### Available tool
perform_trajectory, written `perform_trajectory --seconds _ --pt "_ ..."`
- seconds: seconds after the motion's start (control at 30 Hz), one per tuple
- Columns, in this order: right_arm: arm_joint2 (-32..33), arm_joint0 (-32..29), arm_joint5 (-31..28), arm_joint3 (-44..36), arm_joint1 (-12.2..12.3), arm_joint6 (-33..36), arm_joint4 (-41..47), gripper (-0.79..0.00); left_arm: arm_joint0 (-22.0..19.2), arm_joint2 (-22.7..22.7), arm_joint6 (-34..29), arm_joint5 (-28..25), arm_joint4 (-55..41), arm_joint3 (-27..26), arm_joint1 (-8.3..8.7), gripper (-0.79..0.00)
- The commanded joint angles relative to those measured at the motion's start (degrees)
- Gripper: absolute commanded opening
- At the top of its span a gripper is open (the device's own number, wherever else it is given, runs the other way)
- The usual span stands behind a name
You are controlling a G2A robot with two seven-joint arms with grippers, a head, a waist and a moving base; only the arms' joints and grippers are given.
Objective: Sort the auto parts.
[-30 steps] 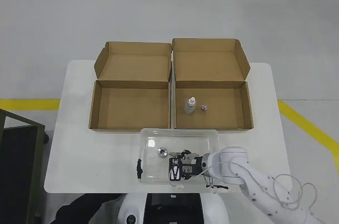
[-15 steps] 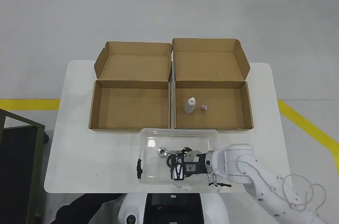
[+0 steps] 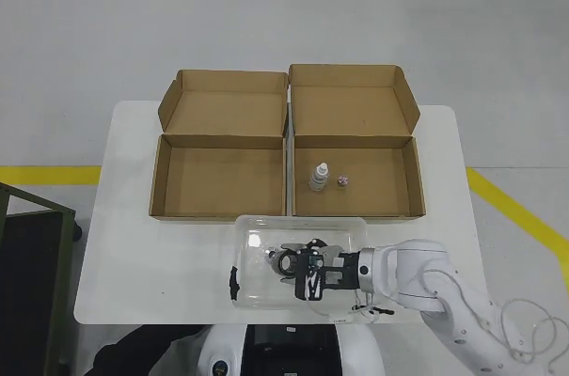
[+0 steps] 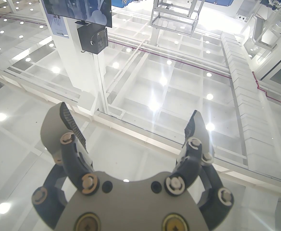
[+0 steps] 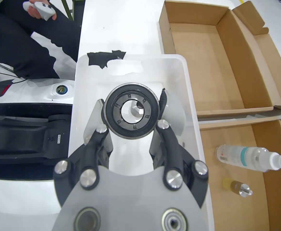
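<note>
My right gripper (image 5: 131, 105) is shut on a black-and-metal bearing ring (image 5: 111, 121), one finger on each side of it. It holds the ring just over the clear plastic bin (image 5: 188, 78). In the top view the ring (image 3: 286, 262) and right gripper (image 3: 300, 270) sit over the bin's middle. A small metal part (image 3: 269, 252) lies on the bin floor and shows through the ring's hole (image 5: 136, 109). My left gripper (image 4: 128, 121) is open and holds nothing, with the ceiling behind it.
Two open cardboard boxes stand behind the bin. The left box (image 3: 218, 179) is bare inside. The right box (image 3: 392, 183) holds a small bottle (image 3: 319, 175) and a little yellowish part (image 3: 341, 180). Black tape (image 5: 105, 57) marks the bin's end.
The right gripper has risen with the ring held in it, and its arm has swung to the right. The boxes and bin have not moved.
</note>
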Motion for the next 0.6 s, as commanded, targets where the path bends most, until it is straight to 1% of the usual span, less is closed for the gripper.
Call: perform_trajectory --seconds 0.0,0.27,0.57 --pt "0.4 -0.2 0.5 -0.5 0.0 -1.5 0.5 -0.785 0.0 0.0 0.0 0.0 0.0 0.0 0.0 0.0" --pt "1.3 0.1 4.1 -1.2 -0.5 -8.7 2.5 -0.785 0.0 0.0 0.0 0.0 0.0 0.0 0.0 0.0" --pt "2.9 2.5 5.6 0.3 -1.2 -16.0 6.3 -0.785 0.0 0.0 0.0 0.0 0.0 0.0 0.0 0.0"
